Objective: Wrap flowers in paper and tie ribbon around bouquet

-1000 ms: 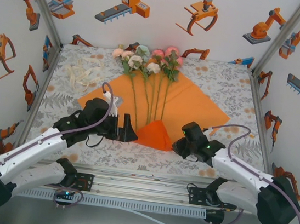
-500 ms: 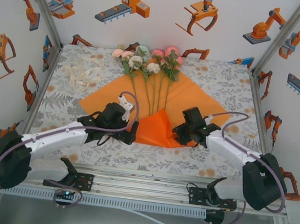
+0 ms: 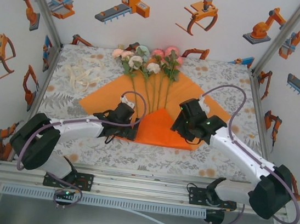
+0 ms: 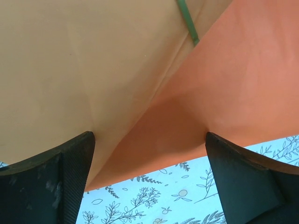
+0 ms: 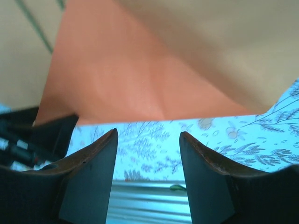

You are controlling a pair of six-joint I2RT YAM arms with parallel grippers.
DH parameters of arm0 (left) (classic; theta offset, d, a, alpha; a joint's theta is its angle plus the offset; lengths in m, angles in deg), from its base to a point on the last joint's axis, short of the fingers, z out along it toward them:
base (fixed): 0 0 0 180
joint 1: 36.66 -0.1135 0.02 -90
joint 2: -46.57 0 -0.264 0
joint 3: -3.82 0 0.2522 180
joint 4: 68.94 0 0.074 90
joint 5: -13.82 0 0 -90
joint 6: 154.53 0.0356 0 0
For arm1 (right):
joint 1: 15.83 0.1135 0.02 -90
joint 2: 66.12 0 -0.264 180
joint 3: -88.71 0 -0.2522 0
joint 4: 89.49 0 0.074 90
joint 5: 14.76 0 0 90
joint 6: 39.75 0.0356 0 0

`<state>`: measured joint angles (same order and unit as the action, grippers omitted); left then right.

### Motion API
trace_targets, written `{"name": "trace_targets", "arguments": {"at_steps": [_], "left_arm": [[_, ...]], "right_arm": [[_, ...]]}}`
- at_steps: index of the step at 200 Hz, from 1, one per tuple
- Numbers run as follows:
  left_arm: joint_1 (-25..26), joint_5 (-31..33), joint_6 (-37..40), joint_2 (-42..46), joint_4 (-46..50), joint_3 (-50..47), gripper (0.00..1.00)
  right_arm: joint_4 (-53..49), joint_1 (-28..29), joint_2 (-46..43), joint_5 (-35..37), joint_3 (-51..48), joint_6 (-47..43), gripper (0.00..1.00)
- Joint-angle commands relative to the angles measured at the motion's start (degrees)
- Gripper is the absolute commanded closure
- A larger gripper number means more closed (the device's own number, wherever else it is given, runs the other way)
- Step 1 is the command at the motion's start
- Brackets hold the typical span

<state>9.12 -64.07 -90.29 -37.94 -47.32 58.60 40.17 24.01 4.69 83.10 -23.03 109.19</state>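
Note:
The orange paper lies flat as a diamond on the tablecloth. Its near corner is folded up into a darker triangle over the stem ends. The flowers lie with their heads at the paper's far corner and their stems running toward me. My left gripper is open at the fold's left edge; its fingers straddle the paper's fold. My right gripper is open at the fold's right edge, with nothing between its fingers. The ribbon lies in loose loops far left.
The patterned tablecloth covers the table inside white walls with robot prints. A metal rail runs along the near edge. In the right wrist view, the left gripper shows close by at the left.
The right gripper was shut at the fold's right edge and has opened and let go. The right arm moved farther in and the left came down. The corner now lies folded flat over the stems.

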Motion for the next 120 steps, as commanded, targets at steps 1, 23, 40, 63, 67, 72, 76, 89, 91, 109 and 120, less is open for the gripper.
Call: {"name": "trace_targets", "arguments": {"at_steps": [1, 23, 40, 63, 67, 72, 76, 89, 91, 109, 120], "left_arm": [[-0.67, 2.36, -3.59, -2.34, 2.76, 0.25, 0.08], [-0.71, 2.35, -4.2, -2.32, 3.22, -0.12, 0.09], [-1.1, 2.82, -4.94, -1.16, 3.59, -0.94, 0.09], [-2.37, 0.5, -5.1, 1.73, 2.81, -2.62, 0.09], [-2.65, -0.03, -5.09, 2.43, 2.61, -2.84, 0.09], [-2.93, -0.54, -5.17, 3.26, 2.52, -3.08, 0.09], [-3.12, -0.8, -5.31, 3.98, 2.6, -3.27, 0.09], [-4.08, -1.0, -6.16, 6.39, 3.29, -3.64, 0.09], [-4.24, -1.03, -6.33, 6.73, 3.41, -3.68, 0.09], [-7.21, -1.59, -9.05, 10.59, 5.68, -3.54, 0.09], [-10.18, -1.62, -11.83, 12.62, 8.26, -2.68, 0.09]], "right_arm": [[5.6, 2.22, 2.14, -5.13, -1.97, -0.82, 0.49], [11.23, 2.96, 8.62, -7.59, -2.18, 1.62, 0.51], [9.57, 3.06, 13.02, -5.12, -1.65, 2.47, 0.52], [4.22, 2.97, 15.89, 0.77, -2.51, 2.45, 0.53], [3.43, 2.89, 16.15, 1.5, -2.8, 2.39, 0.53], [2.78, 2.88, 16.37, 2.28, -3.17, 2.33, 0.53], [2.28, 2.88, 16.4, 2.73, -3.56, 2.28, 0.53], [0.83, 2.67, 16.04, 4.09, -4.48, 2.22, 0.53], [0.64, 2.7, 15.86, 4.27, -4.55, 2.19, 0.53], [-0.25, 2.62, 13.96, 4.29, -3.25, 0.02, 0.53], [-0.05, 2.74, 12.76, 3.33, -1.35, -2.35, 0.53]]}}
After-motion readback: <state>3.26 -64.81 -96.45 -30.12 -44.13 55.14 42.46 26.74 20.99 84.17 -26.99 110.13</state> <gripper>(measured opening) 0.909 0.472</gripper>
